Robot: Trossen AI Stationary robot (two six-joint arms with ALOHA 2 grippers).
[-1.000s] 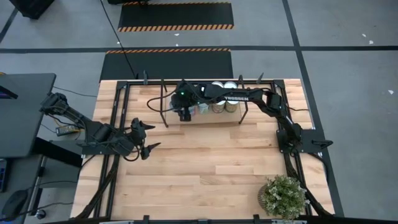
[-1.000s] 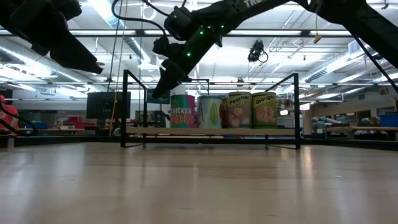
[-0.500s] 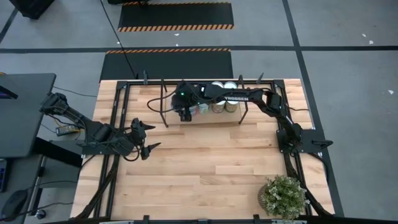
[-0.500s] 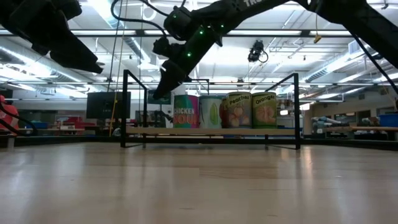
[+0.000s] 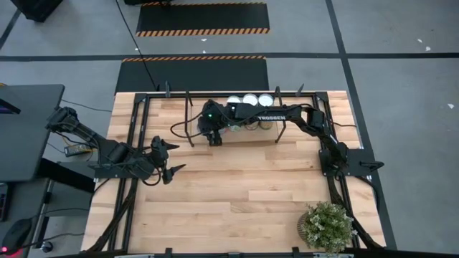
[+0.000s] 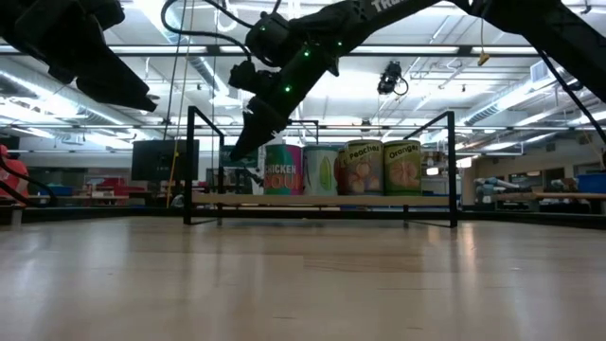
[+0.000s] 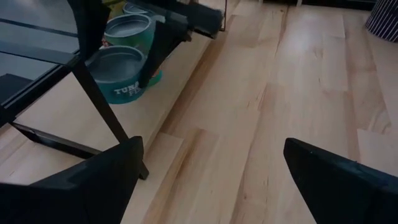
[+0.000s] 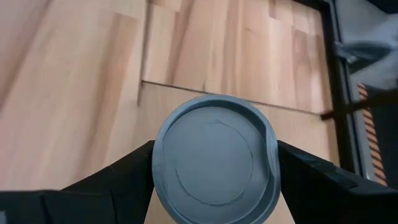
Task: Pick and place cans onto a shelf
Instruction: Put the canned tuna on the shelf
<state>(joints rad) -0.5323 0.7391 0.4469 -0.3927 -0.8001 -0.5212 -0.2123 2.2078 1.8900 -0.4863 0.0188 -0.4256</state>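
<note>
Right gripper (image 5: pixel 214 135) over the near edge of the shelf (image 6: pixel 322 200), at its left end. Can (image 8: pixel 214 165) directly ahead of the fingers (image 8: pixel 118 180), which grip it on both sides — spread wide, holding it. Can in the air above the shelf board. Best lowered to set the can down and release it, then withdrawn straight back and up, keeping fingers clear of the rim to avoid tipping. Row of cans (image 6: pixel 341 168) just beside and beyond the gripper; black frame post (image 6: pixel 190 166) close on the other side, a snag risk. Left gripper (image 5: pixel 169 158) parked well apart over bare table (image 5: pixel 237 193), fingers spread, empty. Plant (image 5: pixel 327 226) far off, at a table corner.
</note>
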